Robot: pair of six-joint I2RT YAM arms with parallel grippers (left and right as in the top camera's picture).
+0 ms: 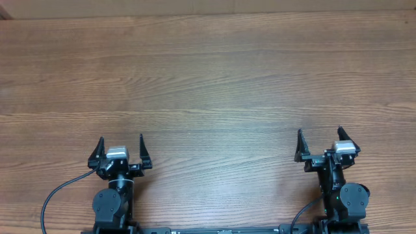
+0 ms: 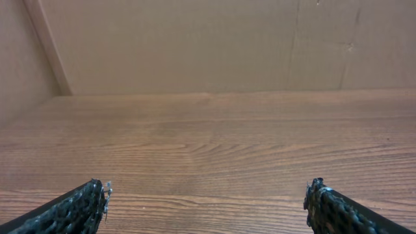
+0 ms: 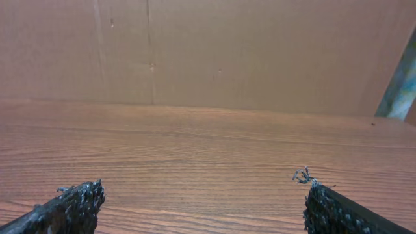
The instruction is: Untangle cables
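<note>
Overhead: left arm (image 1: 112,195) sits at 7 o'clock of the table (image 1: 208,78), right arm (image 1: 341,195) at 5 o'clock. Both are folded low at the near edge, wrists pointing to 12. Left jaws spread fully wide, nothing btwn them; right jaws same, wide apart & holding nothing. Thick black lead (image 1: 55,195) loops off the left arm toward 8 o'clock. Cables: can't tell where they are. Arm bodies show only from overhead. Left wrist cam: black fingertips (image 2: 81,208) at both bottom corners, wood grain ahead, brown cardboard wall (image 2: 195,45) at 12. Right wrist cam: same layout, plus a frayed wisp (image 3: 301,174) on the 4 o'clock fingertip.
</note>
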